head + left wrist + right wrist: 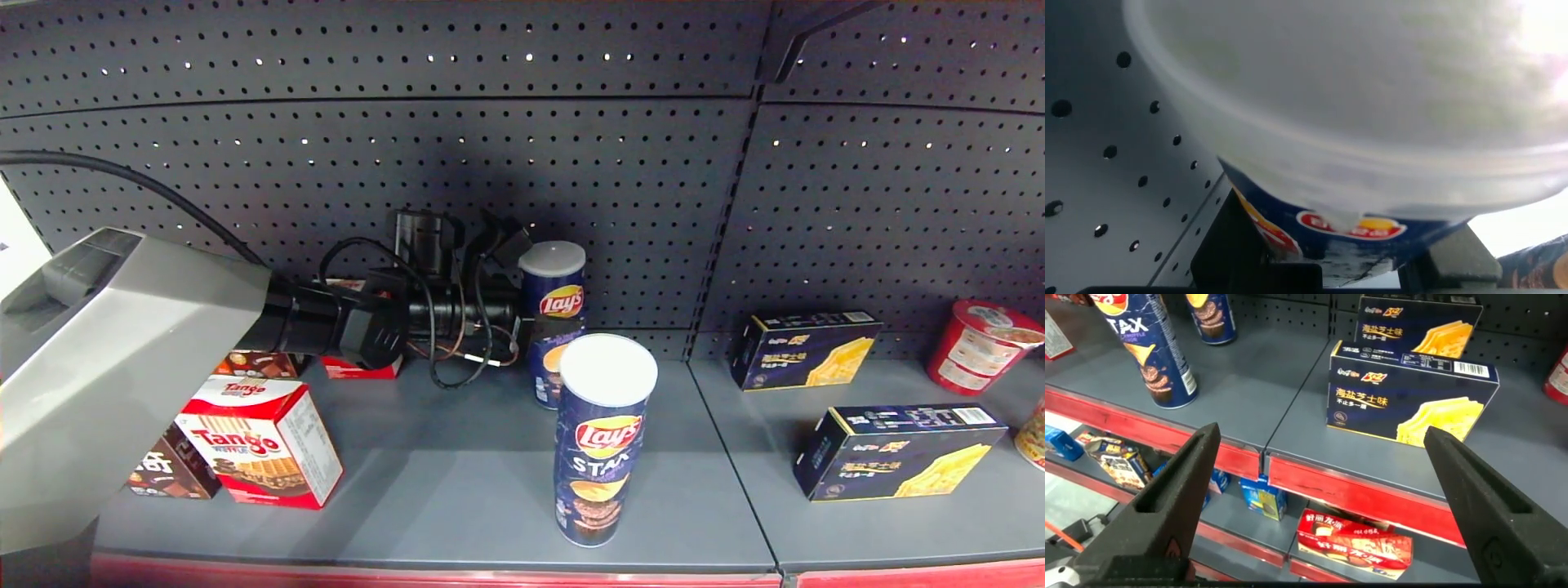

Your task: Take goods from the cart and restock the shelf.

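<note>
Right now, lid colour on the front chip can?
White lid, on the dark blue front chip can; clearest in the head view.

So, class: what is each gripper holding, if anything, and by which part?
The left gripper clasps the rear chip can around its middle. The right gripper is open and holds nothing.

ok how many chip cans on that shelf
2: front can near the shelf edge; back can by the pegboard, in the left end effector. More may hide behind the arm.
</note>
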Controlling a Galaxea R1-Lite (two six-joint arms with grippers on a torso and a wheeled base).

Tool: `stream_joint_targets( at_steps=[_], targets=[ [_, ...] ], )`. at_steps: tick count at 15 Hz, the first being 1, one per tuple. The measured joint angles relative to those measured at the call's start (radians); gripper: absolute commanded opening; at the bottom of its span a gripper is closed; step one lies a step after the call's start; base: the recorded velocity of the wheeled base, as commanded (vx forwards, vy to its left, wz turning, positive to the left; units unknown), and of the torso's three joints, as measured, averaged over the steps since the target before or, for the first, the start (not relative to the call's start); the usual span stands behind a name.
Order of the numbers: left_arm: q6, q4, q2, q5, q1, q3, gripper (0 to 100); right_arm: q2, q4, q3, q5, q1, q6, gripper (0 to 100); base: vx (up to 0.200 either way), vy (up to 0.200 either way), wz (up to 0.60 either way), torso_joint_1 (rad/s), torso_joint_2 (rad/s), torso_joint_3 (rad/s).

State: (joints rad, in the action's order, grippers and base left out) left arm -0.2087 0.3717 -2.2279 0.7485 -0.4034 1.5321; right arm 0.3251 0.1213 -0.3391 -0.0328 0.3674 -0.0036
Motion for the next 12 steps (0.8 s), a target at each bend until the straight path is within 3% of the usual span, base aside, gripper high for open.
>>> stream_joint_targets(
  at_steps=[6,7,12],
  targets=[
    [0.000,-0.001,-0.026,-0.001,-0.006,0.032,0,-0.003,0.000,-0.001,0.000,-0.003,0.000,100,0.000,0.000,0.00,0.000,0.00,0.000],
    [0.000,-0.001,-0.028,-0.001,-0.006,0.032,100,-0.003,0.000,-0.001,0.000,-0.003,0.000,100,0.000,0.000,0.00,0.000,0.00,0.000],
    [0.000,0.000,-0.030,-0.001,-0.006,0.027,100,-0.003,0.000,0.000,0.000,-0.003,0.000,100,0.000,0.000,0.00,0.000,0.00,0.000]
  ],
)
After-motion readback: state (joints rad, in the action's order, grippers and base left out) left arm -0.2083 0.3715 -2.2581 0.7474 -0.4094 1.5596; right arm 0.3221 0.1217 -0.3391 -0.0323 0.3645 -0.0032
